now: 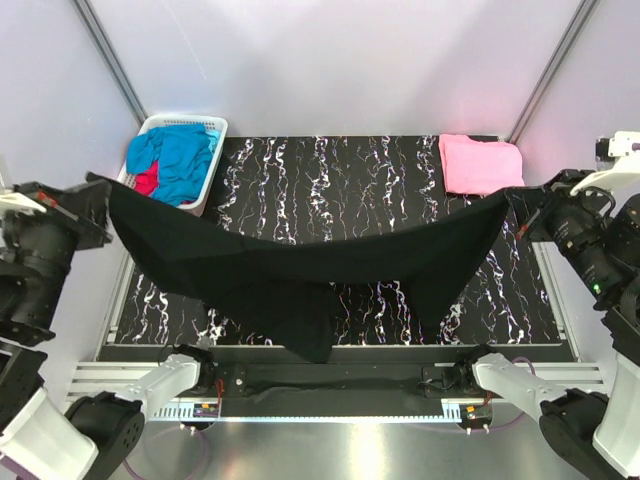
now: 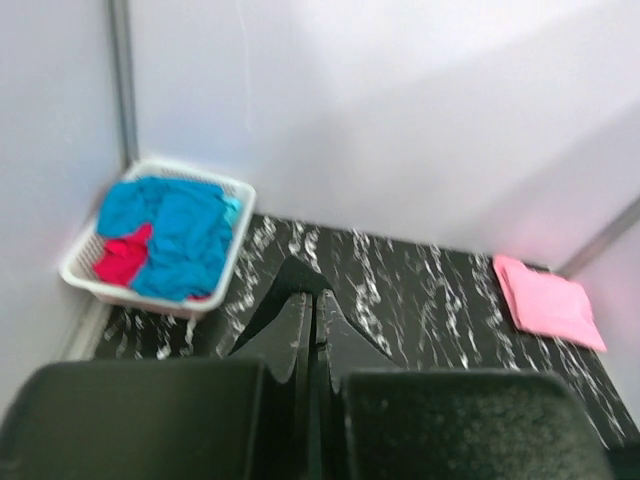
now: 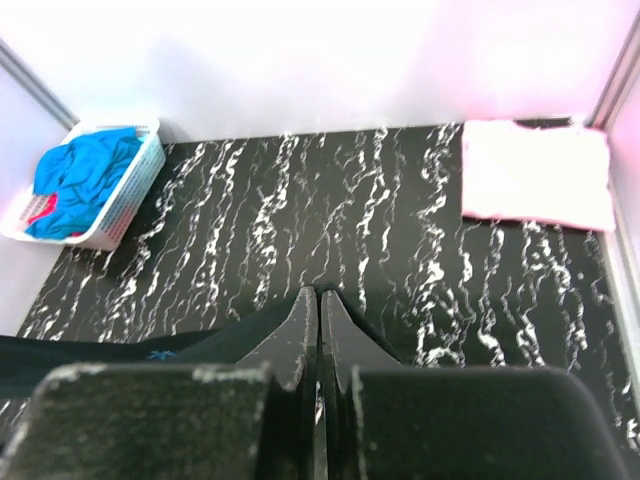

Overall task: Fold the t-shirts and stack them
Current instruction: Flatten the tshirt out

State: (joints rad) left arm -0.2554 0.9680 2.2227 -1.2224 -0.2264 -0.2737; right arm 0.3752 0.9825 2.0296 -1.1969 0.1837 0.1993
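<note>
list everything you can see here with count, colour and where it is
black t-shirt: 1, black, hanging spread between both grippers above the table
pink t-shirt: 1, pink, folded, far right corner of the table
blue t-shirts: count unclear, bright blue, bunched in the basket
red t-shirt: 1 showing, red, in the basket beside the blue
basket: 1, white, far left corner
table: 1, black with white veining
left gripper: 1, black, shut on the black t-shirt's left end
right gripper: 1, black, shut on its right end
</note>
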